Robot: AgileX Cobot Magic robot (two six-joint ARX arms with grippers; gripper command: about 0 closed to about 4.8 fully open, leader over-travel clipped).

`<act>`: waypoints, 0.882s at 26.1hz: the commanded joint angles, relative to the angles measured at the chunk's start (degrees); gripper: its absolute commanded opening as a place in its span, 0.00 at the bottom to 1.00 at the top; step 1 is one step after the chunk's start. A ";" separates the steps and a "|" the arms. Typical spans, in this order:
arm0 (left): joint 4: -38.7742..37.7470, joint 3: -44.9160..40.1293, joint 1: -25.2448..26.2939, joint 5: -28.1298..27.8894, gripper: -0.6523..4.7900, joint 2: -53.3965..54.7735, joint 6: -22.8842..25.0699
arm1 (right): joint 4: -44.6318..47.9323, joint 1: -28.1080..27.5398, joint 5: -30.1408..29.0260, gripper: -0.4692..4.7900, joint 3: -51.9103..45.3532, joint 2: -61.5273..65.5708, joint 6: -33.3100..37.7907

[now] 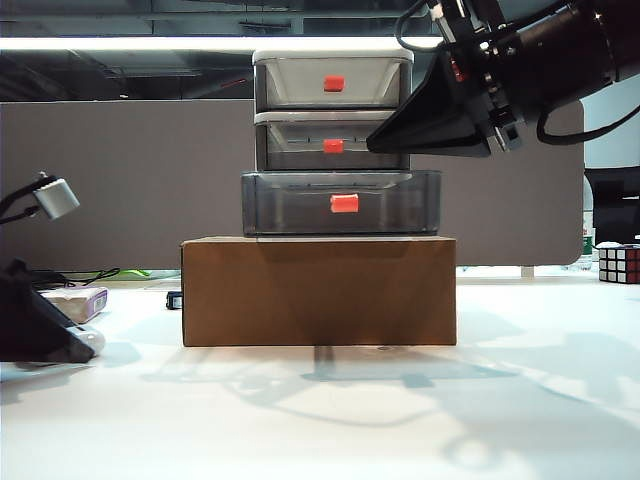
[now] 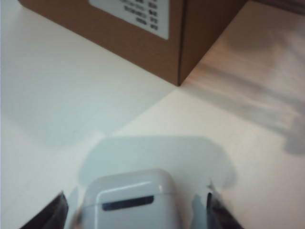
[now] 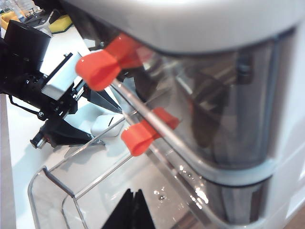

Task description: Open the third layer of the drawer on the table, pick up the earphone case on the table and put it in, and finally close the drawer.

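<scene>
The drawer [image 1: 333, 140] stands on a brown cardboard box. Its third layer [image 1: 340, 203] is pulled out toward the front, with its red-orange handle [image 1: 344, 204] facing forward. The white earphone case [image 2: 131, 200] lies on the table [image 1: 320, 420] at the far left. My left gripper [image 2: 136, 217] is open around it, with a gap on each side of the case. In the exterior view this gripper [image 1: 70, 345] sits low at the left edge, with the case [image 1: 93, 341] peeking out. My right gripper [image 1: 372, 145] is shut and empty, hovering beside the second tier. Its closed fingertips [image 3: 133, 210] are above the open drawer's rim [image 3: 47, 179].
The cardboard box [image 1: 318, 290] fills the middle of the table. A greyish block with a purple edge [image 1: 85, 300] lies behind the left gripper. A Rubik's cube [image 1: 618, 264] sits at the far right. A grey partition stands behind.
</scene>
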 commanded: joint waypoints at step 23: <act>0.55 -0.02 -0.94 -1.14 0.14 -1.75 -8.28 | -0.96 0.04 -1.53 0.09 0.26 -0.26 -0.46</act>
